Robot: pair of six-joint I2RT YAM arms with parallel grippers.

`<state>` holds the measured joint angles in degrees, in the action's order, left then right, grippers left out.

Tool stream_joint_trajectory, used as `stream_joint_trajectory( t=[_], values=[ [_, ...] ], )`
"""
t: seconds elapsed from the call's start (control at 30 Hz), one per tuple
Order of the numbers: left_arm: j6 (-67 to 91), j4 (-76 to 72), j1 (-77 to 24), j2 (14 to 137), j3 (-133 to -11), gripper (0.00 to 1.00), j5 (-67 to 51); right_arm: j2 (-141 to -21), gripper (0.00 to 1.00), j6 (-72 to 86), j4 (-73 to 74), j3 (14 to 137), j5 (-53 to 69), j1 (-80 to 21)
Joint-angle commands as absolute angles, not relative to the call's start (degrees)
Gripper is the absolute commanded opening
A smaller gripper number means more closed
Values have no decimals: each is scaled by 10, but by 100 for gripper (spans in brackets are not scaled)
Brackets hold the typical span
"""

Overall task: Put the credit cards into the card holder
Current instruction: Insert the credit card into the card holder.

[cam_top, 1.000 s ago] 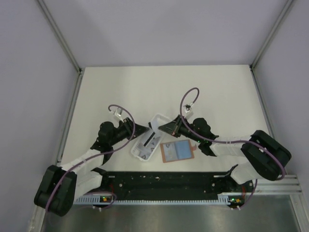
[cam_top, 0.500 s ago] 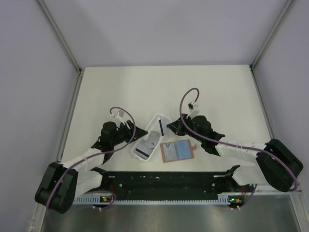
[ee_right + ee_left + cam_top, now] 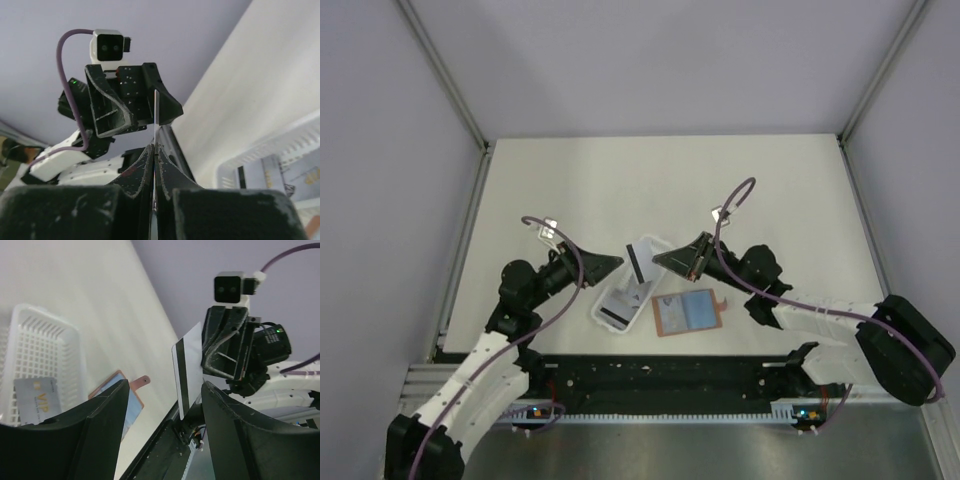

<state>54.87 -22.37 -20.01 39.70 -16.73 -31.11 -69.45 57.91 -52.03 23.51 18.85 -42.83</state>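
Above the white latticed plastic tray [image 3: 598, 312], the right pincer [image 3: 658, 262] clamps a thin grey dark-striped card [image 3: 640, 260] (standing on edge); the left pincer [image 3: 616, 264] has backed away, jaws wide.

You have a cream table [image 3: 620, 180] under pale lilac-grey walls [image 3: 650, 60]. Tray [image 3: 40, 340]: white, with a square lattice pattern across its walls and floor. Credit card [image 3: 186, 370]: white face, one black stripe down its long edge. VIP card [image 3: 37, 397]: grey-silver with gold lettering. Card holder [image 3: 688, 312]: orange-brown border and tab, pale blue-grey inside. Left gripper [image 3: 616, 264] and right gripper [image 3: 660, 262]: black; in the wrist views you'll see pale speckled scuffs on the fingers. Arm links white, joints black. Cables [image 3: 59, 65] purple. Base rail [image 3: 660, 375]: black, with a white toothed strip and small green lights along it.
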Motion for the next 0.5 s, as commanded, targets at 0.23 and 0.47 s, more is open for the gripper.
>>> stream_joint_trajectory(
  t=[0.23, 0.47],
  values=[
    [584, -289, -221, 350, -194, 67, -340, -716, 0, 686, -722, 239, 290, -423],
    [590, -325, -275, 381, -200, 66, -303, -705, 0, 681, -703, 236, 294, -423]
  ],
)
